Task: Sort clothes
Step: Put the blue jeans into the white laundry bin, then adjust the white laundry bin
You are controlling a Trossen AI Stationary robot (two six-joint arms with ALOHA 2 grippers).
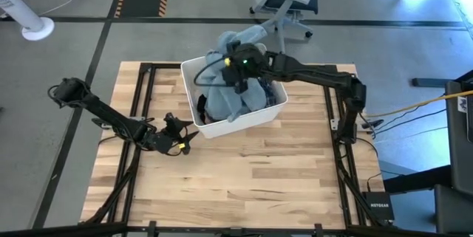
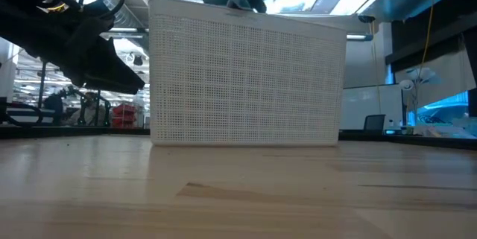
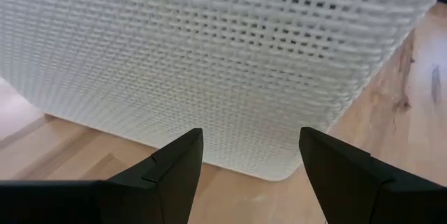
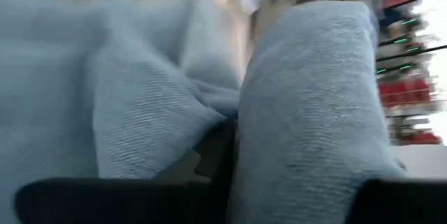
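Holding the light-blue denim shirt [image 1: 235,98] in the white bin [image 1: 275,111] near the table's far edge, right gripper [image 1: 238,66] directly above; left gripper [image 1: 179,138] idling wide beside the bin's near-left corner

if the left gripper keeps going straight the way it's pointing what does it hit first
Most likely the perforated side wall of the white plastic bin. The left gripper, fingers open, points at it over bare table; nothing lies between them.
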